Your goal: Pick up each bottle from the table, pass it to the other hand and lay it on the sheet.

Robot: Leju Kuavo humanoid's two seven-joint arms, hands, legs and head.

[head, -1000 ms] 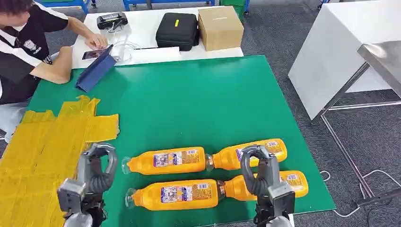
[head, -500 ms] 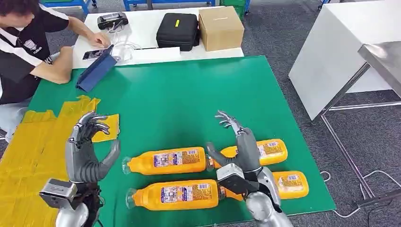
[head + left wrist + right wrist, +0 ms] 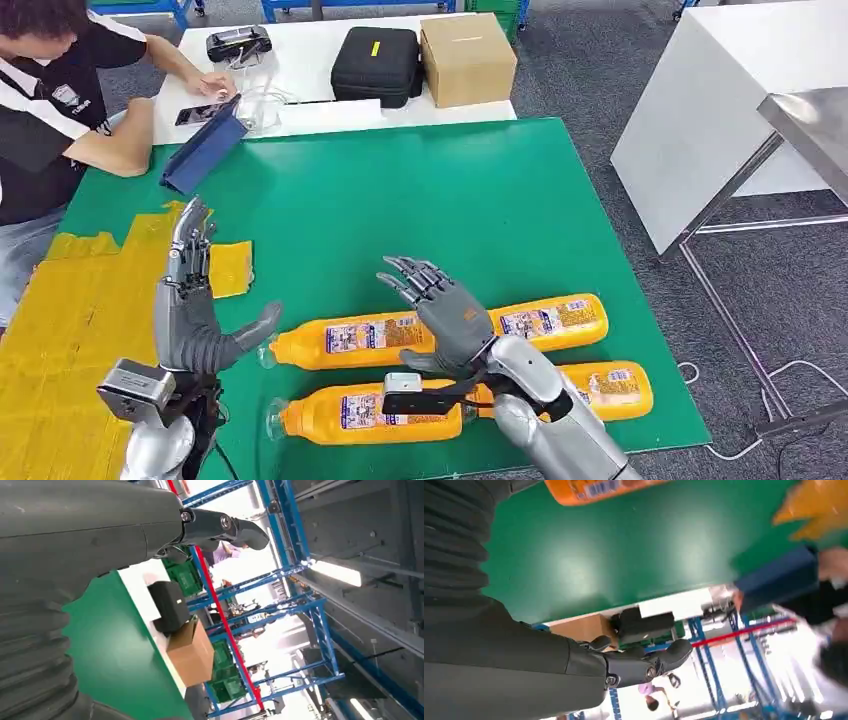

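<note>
Both spread and empty: the left robot hand (image 3: 190, 320) rises at seven o'clock, the right robot hand (image 3: 445, 315) above four orange bottles (image 3: 350, 342) on the table (image 3: 400, 200).

The green table (image 3: 420, 200) carries four orange bottles (image 3: 350, 340) lying in two rows near its front edge. A crumpled yellow sheet (image 3: 90, 310) covers its left side, and a blue folder (image 3: 200, 152) rests at the far left corner.

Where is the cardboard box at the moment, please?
In the head view, the cardboard box stands on the white table beyond the green table's far edge, immediately right of the black case.
</note>
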